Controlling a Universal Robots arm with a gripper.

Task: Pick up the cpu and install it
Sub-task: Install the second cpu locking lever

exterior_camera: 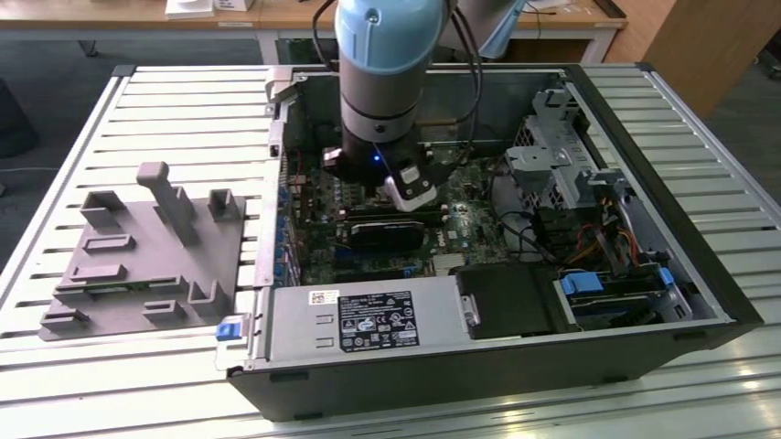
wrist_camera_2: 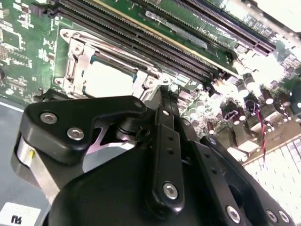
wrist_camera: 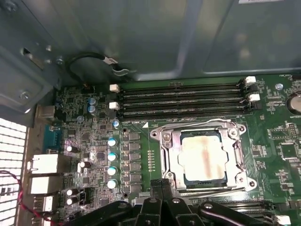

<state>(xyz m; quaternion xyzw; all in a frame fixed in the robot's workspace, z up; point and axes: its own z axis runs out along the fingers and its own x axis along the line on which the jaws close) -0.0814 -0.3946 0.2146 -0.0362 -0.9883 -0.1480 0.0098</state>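
The cpu [wrist_camera: 203, 159] showed a silver-grey top with a pale streak. The board [wrist_camera: 268, 141] was green. The tool [wrist_camera: 162, 207] was black. The tray [exterior_camera: 134, 265] was grey. The desk [exterior_camera: 183, 137] had white slats.

The exterior view looks down at an angle from off the open end of the PC case [exterior_camera: 488, 302], taking in the whole thing. Both wrist views sit close above the motherboard socket [wrist_camera: 202, 157] inside that case; the second wrist view peers past the gripper's [wrist_camera_2: 162, 94] black linkage at the same socket [wrist_camera_2: 106, 77].
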